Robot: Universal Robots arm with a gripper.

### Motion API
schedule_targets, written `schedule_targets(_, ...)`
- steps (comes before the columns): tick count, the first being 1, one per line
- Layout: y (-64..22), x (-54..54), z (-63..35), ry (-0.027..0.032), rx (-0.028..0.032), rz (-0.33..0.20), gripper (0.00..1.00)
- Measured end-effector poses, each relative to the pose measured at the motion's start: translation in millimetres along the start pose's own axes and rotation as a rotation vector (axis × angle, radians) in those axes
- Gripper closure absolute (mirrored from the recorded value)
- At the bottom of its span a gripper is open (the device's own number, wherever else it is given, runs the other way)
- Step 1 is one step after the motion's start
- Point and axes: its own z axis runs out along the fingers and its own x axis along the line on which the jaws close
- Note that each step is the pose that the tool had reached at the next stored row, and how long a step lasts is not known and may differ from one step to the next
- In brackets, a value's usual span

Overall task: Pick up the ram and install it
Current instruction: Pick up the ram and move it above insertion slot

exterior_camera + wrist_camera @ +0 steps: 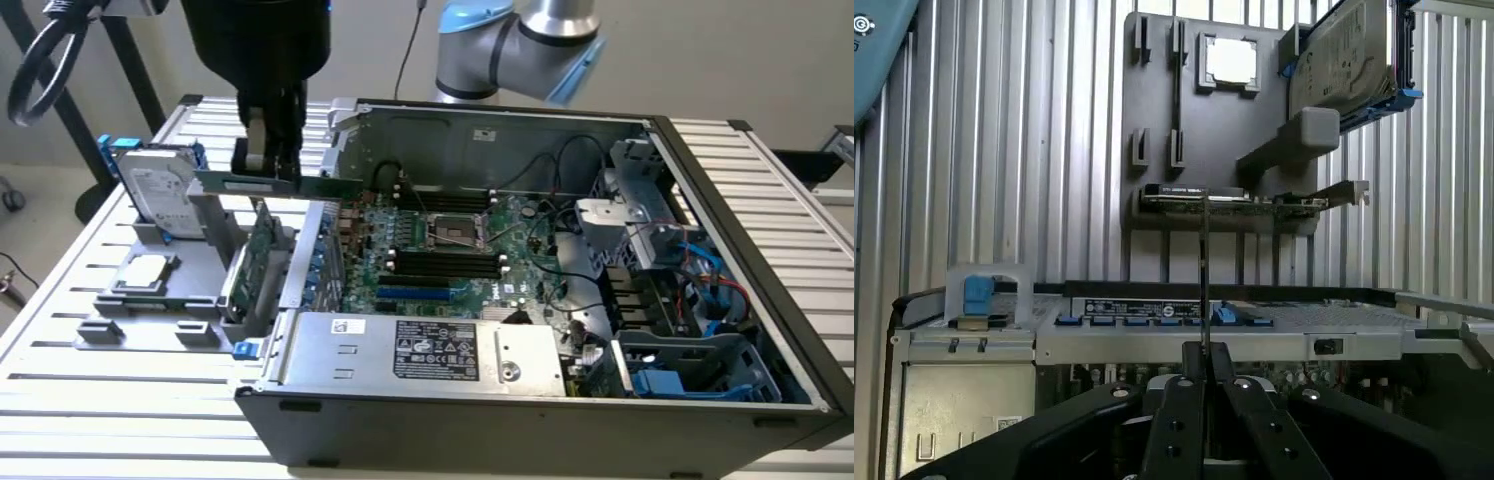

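**Ram clamped in the gripper, up over the case's edge**

Your gripper [271, 168] has its fingers pinched on the ram [327, 186], which hangs lengthwise in the air above the open case's [494, 120] wall on the exterior view's left, between the grey holder [134, 330] and the motherboard [514, 225]. For a clean carry, hold the stick level, in line with the dark slots, and high above the wall. Count: two rams, one hard drive [160, 190], one processor chip [147, 270], one expansion card [260, 260]. You can't count the slots for sure.
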Motion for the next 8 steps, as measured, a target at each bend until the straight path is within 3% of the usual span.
schedule_targets(8, -36.4, -1.4, -1.5, -0.0036, -0.0024, 0.000, 0.86)
